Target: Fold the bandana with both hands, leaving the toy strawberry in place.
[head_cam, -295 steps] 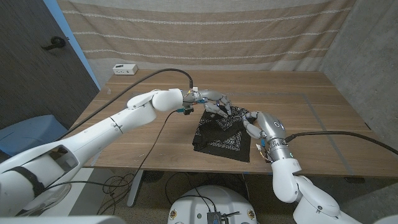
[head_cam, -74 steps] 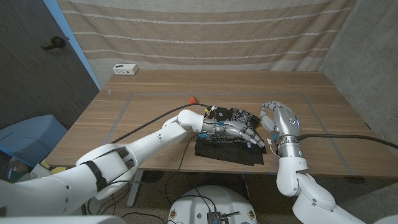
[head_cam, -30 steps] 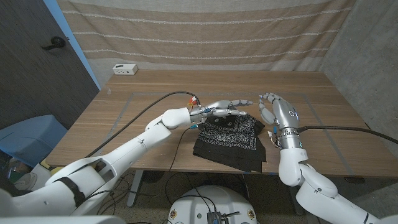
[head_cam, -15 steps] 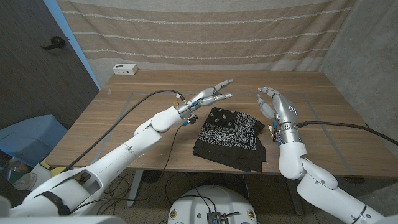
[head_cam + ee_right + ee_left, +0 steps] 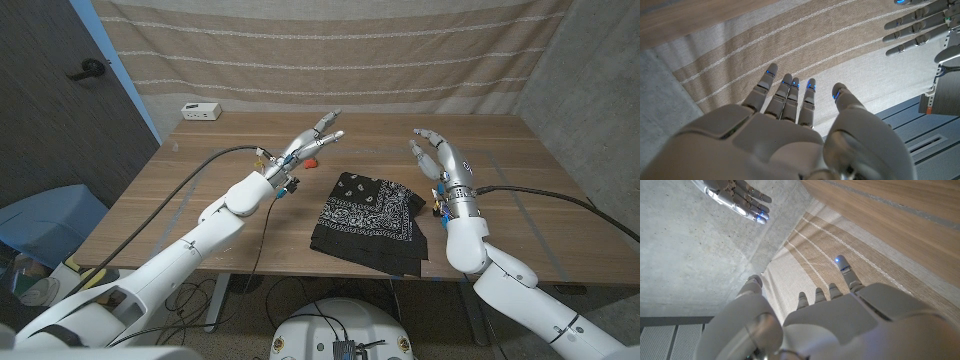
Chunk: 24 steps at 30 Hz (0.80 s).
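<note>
Bandana (image 5: 368, 215) lies folded on the table (image 5: 200, 190); left hand (image 5: 310, 140) and right hand (image 5: 432, 157) hover beside it, fingers spread, empty; folding appears finished, strawberry (image 5: 311, 161) untouched.

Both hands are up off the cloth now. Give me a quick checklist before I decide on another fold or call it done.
1. Left hand empty, fingers apart: ok.
2. Right hand empty, fingers apart: ok.
3. Both hands raised off the bandana: ok.
4. Bandana folded into a compact shape: ok, though its edges look uneven.
5. Toy strawberry off the cloth, beyond it under the left hand: ok, mostly hidden.
6. Bandana fully on the table, near the front edge: ok.
</note>
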### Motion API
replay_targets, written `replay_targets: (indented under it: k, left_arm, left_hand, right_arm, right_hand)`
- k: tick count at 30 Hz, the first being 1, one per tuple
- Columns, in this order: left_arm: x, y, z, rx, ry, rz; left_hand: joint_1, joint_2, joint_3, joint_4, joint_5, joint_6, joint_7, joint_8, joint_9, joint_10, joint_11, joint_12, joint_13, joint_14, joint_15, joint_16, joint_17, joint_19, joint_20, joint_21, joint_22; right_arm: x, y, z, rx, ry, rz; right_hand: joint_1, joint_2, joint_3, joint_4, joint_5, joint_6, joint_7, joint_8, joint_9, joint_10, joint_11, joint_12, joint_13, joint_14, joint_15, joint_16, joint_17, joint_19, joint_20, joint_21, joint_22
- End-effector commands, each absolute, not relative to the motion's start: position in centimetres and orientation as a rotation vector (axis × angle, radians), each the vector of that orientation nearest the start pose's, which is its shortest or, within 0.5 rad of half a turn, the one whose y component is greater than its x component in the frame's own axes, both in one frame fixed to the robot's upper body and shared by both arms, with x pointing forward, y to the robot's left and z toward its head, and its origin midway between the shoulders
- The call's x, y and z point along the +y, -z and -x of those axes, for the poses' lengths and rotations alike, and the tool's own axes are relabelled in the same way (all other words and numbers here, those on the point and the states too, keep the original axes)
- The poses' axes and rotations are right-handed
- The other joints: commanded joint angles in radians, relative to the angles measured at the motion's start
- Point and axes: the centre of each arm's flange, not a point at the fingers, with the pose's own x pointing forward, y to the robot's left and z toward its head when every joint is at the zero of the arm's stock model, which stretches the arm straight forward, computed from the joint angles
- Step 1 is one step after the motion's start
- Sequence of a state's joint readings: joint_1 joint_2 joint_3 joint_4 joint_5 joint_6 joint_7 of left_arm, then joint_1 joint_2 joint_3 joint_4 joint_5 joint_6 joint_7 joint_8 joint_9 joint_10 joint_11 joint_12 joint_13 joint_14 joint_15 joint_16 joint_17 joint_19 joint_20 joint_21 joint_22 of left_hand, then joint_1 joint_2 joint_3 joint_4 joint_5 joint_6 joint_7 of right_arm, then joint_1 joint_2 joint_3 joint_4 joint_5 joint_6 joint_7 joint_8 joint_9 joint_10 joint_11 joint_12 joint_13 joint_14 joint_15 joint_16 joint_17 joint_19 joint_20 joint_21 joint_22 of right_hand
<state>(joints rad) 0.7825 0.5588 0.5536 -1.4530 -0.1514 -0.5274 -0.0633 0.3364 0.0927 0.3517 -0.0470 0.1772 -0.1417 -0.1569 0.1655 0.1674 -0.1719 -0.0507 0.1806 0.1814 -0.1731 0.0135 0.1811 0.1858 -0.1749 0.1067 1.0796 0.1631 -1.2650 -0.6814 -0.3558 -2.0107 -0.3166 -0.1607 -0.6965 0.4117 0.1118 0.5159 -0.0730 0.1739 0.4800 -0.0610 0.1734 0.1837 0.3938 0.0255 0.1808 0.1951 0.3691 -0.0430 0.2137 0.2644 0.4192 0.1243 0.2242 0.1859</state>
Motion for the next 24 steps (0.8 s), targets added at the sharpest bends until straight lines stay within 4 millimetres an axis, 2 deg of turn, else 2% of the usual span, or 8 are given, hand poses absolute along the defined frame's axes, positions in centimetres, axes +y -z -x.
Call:
replay_targets:
  k: [1, 4, 9, 11, 13, 15, 19, 24]
  left_arm:
    - [20.7, -1.7, -59.0, -0.938, 0.395, -0.462]
    - [21.5, -1.8, -59.4, -0.927, 0.384, -0.444]
    - [22.8, -1.8, -60.3, -0.911, 0.36, -0.404]
    - [23.4, -1.8, -60.6, -0.902, 0.353, -0.398]
    - [24.0, -1.8, -60.9, -0.899, 0.342, -0.395]
    - [24.7, -1.6, -61.5, -0.888, 0.331, -0.392]
    - [26.0, -0.8, -63.0, -0.836, 0.291, -0.353]
    - [27.4, 0.3, -64.2, -0.806, 0.273, -0.314]
  left_hand:
    - [-0.021, 0.005, -0.005, 0.008, 0.006, -0.004, 0.026, 0.006, 0.002, -0.026, -0.003, 0.009, 0.001, -0.077, -0.016, 0.008, 0.001, -0.304, -0.01, -0.009, 0.003]
    - [-0.04, 0.048, 0.005, 0.027, 0.013, -0.008, 0.085, 0.01, 0.002, -0.018, 0.006, 0.014, -0.002, -0.07, -0.02, 0.013, -0.002, -0.289, -0.014, -0.027, 0.004]
    - [-0.045, 0.1, 0.037, 0.05, 0.019, -0.01, 0.136, 0.011, 0.001, -0.004, 0.023, 0.019, -0.003, -0.06, -0.02, 0.016, -0.005, -0.264, -0.047, -0.045, 0.004]
    - [-0.039, 0.112, 0.059, 0.059, 0.021, -0.007, 0.146, 0.012, 0.001, 0.006, 0.029, 0.021, -0.003, -0.052, -0.017, 0.017, -0.006, -0.253, -0.052, -0.051, 0.004]
    - [-0.031, 0.12, 0.081, 0.066, 0.021, -0.004, 0.15, 0.013, 0.001, 0.01, 0.032, 0.021, -0.004, -0.05, -0.017, 0.017, -0.007, -0.246, -0.056, -0.055, 0.005]
    - [-0.02, 0.124, 0.109, 0.073, 0.021, -0.003, 0.156, 0.013, 0.001, 0.011, 0.037, 0.02, -0.004, -0.047, -0.016, 0.017, -0.008, -0.238, -0.057, -0.06, 0.005]
    - [0.036, 0.123, 0.214, 0.072, 0.048, 0.002, 0.156, 0.012, 0.001, 0.015, 0.034, 0.018, -0.004, -0.044, -0.023, 0.012, -0.012, -0.225, -0.069, -0.08, 0.004]
    - [0.061, 0.117, 0.26, 0.071, 0.061, -0.022, 0.162, 0.005, 0.001, -0.014, 0.036, 0.007, -0.004, -0.067, -0.021, 0.003, -0.012, -0.249, -0.067, -0.104, 0.006]
  right_arm:
    - [-24.5, 3.7, -51.6, -0.855, 0.345, 0.551]
    - [-24.6, 3.5, -52.2, -0.852, 0.329, 0.507]
    - [-25.2, 3.0, -53.2, -0.848, 0.316, 0.417]
    - [-25.4, 2.6, -53.5, -0.844, 0.323, 0.415]
    - [-25.5, 2.1, -53.8, -0.84, 0.315, 0.411]
    - [-25.6, 1.7, -54.2, -0.838, 0.312, 0.394]
    - [-25.6, 1.0, -55.2, -0.848, 0.31, 0.345]
    - [-23.7, 0.3, -55.7, -0.891, 0.267, 0.281]
  right_hand:
    - [-0.011, -0.009, -0.006, -0.004, 0.007, -0.005, 0.004, 0.008, 0.003, -0.004, 0.009, 0.007, 0.001, 0.005, -0.005, -0.002, -0.01, 0.003, -0.031, 0.0, 0.003]
    - [-0.013, -0.009, -0.004, -0.006, 0.008, -0.005, 0.01, 0.009, 0.002, -0.006, 0.013, 0.007, 0.0, 0.007, -0.002, -0.002, -0.014, 0.004, -0.05, 0.0, 0.003]
    - [-0.017, -0.009, -0.003, -0.008, 0.01, -0.008, 0.016, 0.01, 0.002, -0.008, 0.019, 0.008, 0.0, 0.003, 0.0, -0.005, -0.018, 0.005, -0.067, 0.0, 0.002]
    - [-0.018, -0.009, -0.003, -0.008, 0.01, -0.007, 0.018, 0.01, 0.002, -0.007, 0.02, 0.008, 0.0, 0.004, 0.0, -0.005, -0.018, 0.006, -0.067, 0.0, 0.002]
    - [-0.023, -0.008, -0.002, -0.008, 0.011, -0.004, 0.025, 0.013, 0.002, -0.003, 0.025, 0.011, 0.0, 0.005, 0.001, -0.005, -0.022, 0.005, -0.048, 0.0, 0.002]
    - [-0.025, -0.007, -0.002, -0.008, 0.011, -0.003, 0.029, 0.014, 0.002, 0.0, 0.023, 0.012, -0.001, 0.009, 0.002, -0.004, -0.023, 0.009, -0.041, 0.001, 0.002]
    - [-0.029, -0.005, -0.001, -0.007, 0.011, -0.001, 0.034, 0.015, 0.002, 0.002, 0.029, 0.013, -0.001, 0.011, 0.006, -0.003, -0.024, 0.006, -0.05, 0.0, 0.002]
    - [-0.029, -0.002, 0.002, -0.01, 0.012, -0.005, 0.036, 0.013, 0.002, 0.006, 0.034, 0.015, -0.001, 0.017, 0.008, -0.003, -0.028, 0.008, -0.06, 0.0, 0.002]
